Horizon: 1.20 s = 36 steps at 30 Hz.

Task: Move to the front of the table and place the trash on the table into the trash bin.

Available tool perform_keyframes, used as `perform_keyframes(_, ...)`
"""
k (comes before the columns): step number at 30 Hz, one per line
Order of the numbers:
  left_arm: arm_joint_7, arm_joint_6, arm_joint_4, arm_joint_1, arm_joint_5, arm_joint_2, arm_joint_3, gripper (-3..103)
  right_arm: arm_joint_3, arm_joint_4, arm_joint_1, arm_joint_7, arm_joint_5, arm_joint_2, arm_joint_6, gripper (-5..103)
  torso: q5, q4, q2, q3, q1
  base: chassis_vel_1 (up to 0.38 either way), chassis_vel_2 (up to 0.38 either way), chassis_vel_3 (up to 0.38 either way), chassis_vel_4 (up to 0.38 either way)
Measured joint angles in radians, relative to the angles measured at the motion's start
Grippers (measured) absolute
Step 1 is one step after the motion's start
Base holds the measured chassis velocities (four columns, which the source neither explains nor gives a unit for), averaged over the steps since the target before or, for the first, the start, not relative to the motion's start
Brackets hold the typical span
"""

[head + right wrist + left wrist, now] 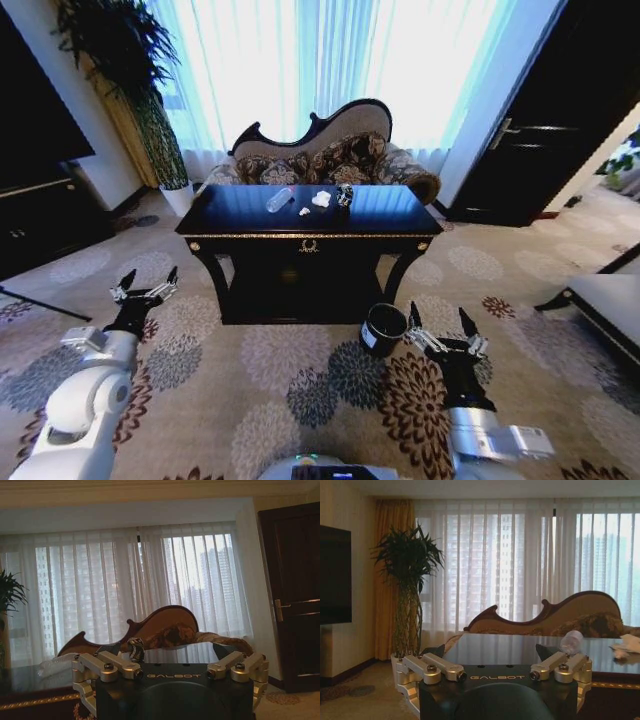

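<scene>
head view: trash (321, 199) well beyond jaws

Glossy dark wooden table (300, 215) carries crumpled white paper (321, 199) and a clear bottle (280, 199).

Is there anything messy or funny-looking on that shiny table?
Yes. The table has trash near its middle: a clear bottle lying on its side, white crumpled paper with a small scrap beside it, and a dark crumpled piece. The trash bin stands on the carpet in front.
</scene>
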Motion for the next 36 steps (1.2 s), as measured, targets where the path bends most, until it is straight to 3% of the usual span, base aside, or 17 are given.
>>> perform_keyframes(23,-0.010,0.000,-0.015,0.007,0.003,-0.003,0.000,100,-0.011,0.000,-0.005,0.008,-0.012,0.012,0.025,100,0.0002,0.0000,0.000,0.000,0.001,-0.269,0.266,0.258,-0.267)
perform_keyframes(36,-0.011,-0.001,-0.014,0.004,0.003,0.004,0.000,100,-0.027,0.000,-0.006,0.005,-0.033,0.014,0.049,100,0.0001,0.0000,0.001,-0.001,-0.001,-0.055,0.049,0.048,-0.040)
